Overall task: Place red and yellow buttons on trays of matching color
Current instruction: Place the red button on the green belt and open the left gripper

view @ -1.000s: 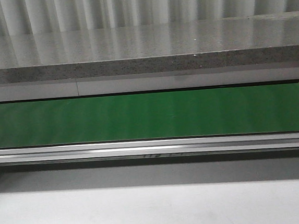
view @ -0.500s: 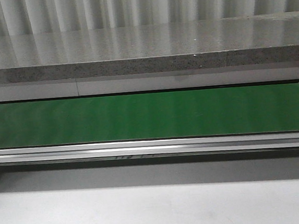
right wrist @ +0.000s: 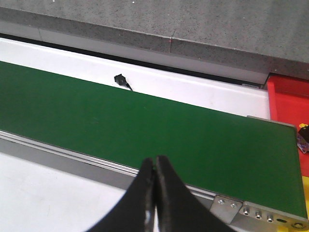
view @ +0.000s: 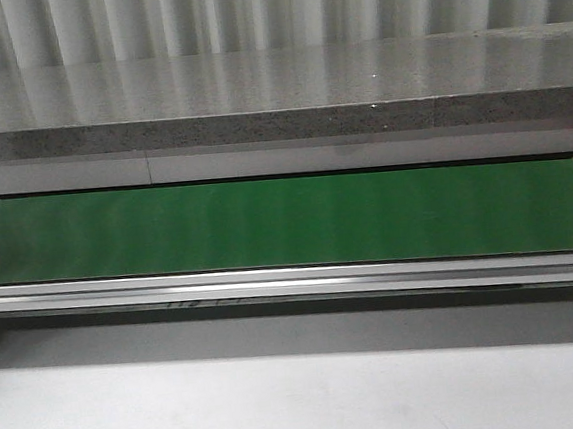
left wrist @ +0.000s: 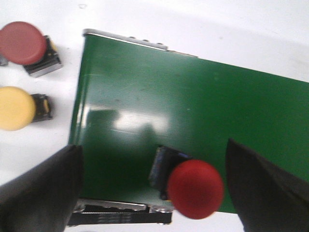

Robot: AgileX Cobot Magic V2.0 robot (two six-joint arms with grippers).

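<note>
You are early in the sort: your left end effector (left wrist: 149, 193) hangs spread around a red button (left wrist: 194, 188) on the green conveyor belt (left wrist: 193, 111), another red button (left wrist: 22, 42) and a yellow button (left wrist: 16, 108) wait on the table (left wrist: 48, 140) beside the belt's end, and your right end effector (right wrist: 155, 166) is pressed together, empty, near the red tray (right wrist: 289, 99).

The place looked like a factory-style test cell or automation lab. A green conveyor belt (view: 287, 224) in an aluminium frame (view: 292, 282) ran across at twelve o'clock, a speckled stone-grey counter (view: 276, 95) lay behind it, and corrugated metal wall panels (view: 269, 10) closed the back.
</note>
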